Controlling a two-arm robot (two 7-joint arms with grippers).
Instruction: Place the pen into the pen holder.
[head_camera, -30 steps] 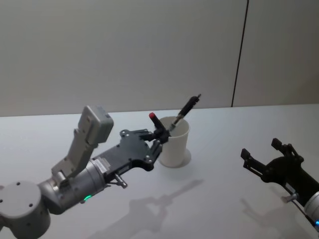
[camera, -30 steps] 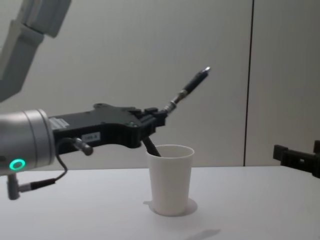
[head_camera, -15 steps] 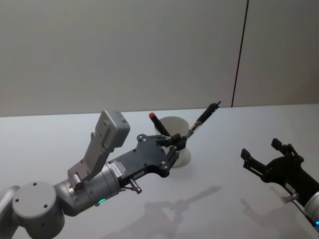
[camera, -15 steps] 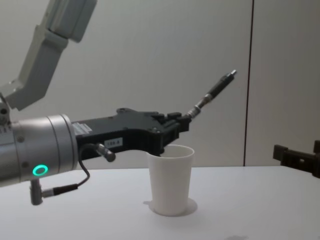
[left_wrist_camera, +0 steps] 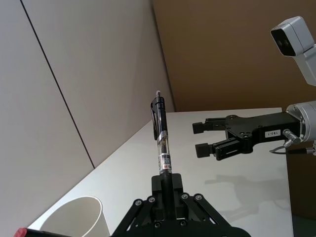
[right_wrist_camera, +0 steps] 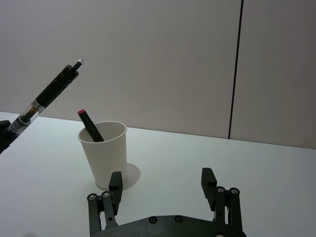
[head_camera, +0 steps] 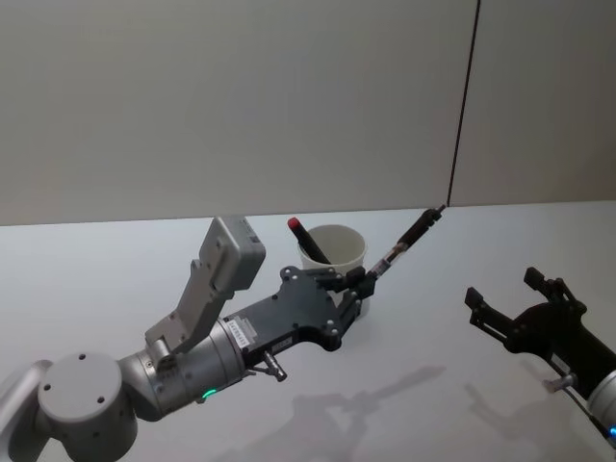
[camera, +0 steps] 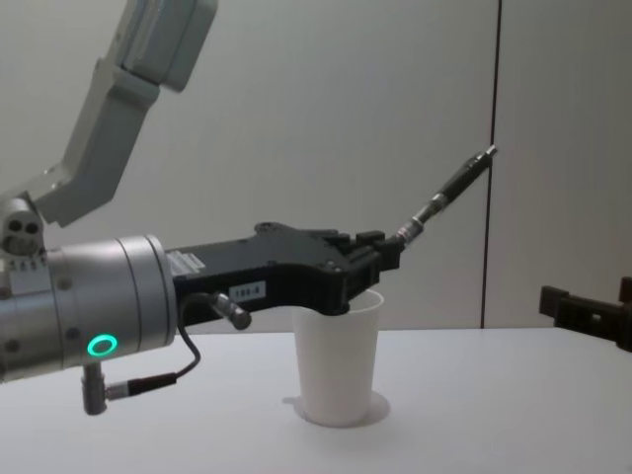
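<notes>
Your left gripper [head_camera: 364,282] clamps the pen [head_camera: 409,239] by 1 end, angled up beyond the pen holder's [head_camera: 346,245] right rim. It still needs inserting. Your right gripper [head_camera: 505,294] hangs wide and empty, well right of the pen holder.

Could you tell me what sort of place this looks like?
Likely a robotics lab test bench: a white table, plain panelled walls, and a cup standing before two arms, the left gripper holding a pen, the right gripper idle.
</notes>
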